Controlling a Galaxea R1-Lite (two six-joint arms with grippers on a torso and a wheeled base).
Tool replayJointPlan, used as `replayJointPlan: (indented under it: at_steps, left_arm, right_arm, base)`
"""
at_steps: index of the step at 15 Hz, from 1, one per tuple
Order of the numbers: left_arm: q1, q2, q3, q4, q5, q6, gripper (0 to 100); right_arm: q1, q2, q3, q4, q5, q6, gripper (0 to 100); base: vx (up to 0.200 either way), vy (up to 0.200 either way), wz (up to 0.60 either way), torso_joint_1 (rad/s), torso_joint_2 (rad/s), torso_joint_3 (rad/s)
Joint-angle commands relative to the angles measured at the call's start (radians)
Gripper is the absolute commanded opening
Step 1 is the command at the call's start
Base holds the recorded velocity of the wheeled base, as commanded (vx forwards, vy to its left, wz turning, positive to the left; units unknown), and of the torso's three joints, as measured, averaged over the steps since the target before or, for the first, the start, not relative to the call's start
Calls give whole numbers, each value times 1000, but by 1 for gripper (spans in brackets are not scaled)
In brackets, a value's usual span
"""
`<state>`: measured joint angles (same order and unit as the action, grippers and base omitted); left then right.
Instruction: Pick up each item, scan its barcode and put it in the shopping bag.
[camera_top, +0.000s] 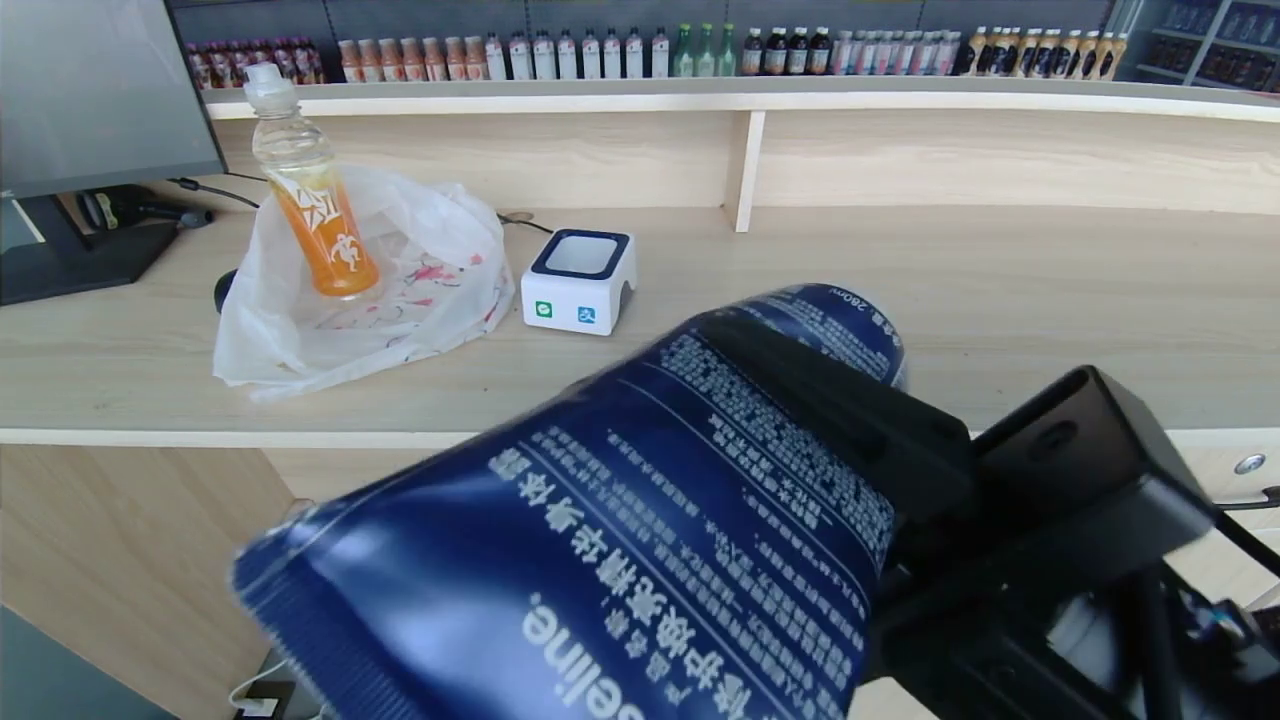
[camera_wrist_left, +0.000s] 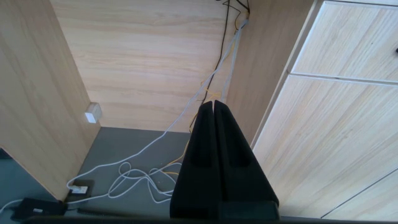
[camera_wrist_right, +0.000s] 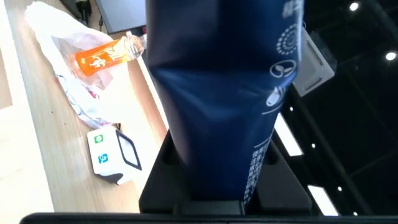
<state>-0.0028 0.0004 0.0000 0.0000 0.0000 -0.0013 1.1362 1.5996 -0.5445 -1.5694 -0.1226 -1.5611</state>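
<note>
right gripper (camera_top: 880, 470) pinches the blue tube (camera_top: 640, 540), held aloft; scanning step, i judge; next needs its barcode facing the scanner (camera_top: 580, 280); left gripper (camera_wrist_left: 214, 118) pressed together, empty

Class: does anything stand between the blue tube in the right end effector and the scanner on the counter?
Nothing visible does. The right end effector holds the blue tube near the front edge of the counter; the scanner sits beyond it. The bag holding the bottle lies to the scanner's left, off that path.
</note>
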Motion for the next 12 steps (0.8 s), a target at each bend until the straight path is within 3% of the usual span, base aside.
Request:
replayJointPlan:
  at_steps: [1,3,6,8,12]
  left_arm:
    - [0,0,0,0,0,0,0]
    - [0,0,0,0,0,0,0]
    - [0,0,0,0,0,0,0]
    - [0,0,0,0,0,0,0]
    - [0,0,0,0,0,0,0]
  right_arm:
    - [-78,-20,-19,-1,0,84,0]
    - [-127,-36,-11,-1,1,259,0]
    - [-174,-40,58,-1,4,624,0]
    - [-213,-36,89,-1,8,708,0]
    - [-317,-33,28,-1,0,731,0]
  base:
    - [0,0,0,0,0,0]
    - [0,0,0,0,0,0]
    - [0,0,0,0,0,0]
    - [0,0,0,0,0,0]
    - [0,0,0,0,0,0]
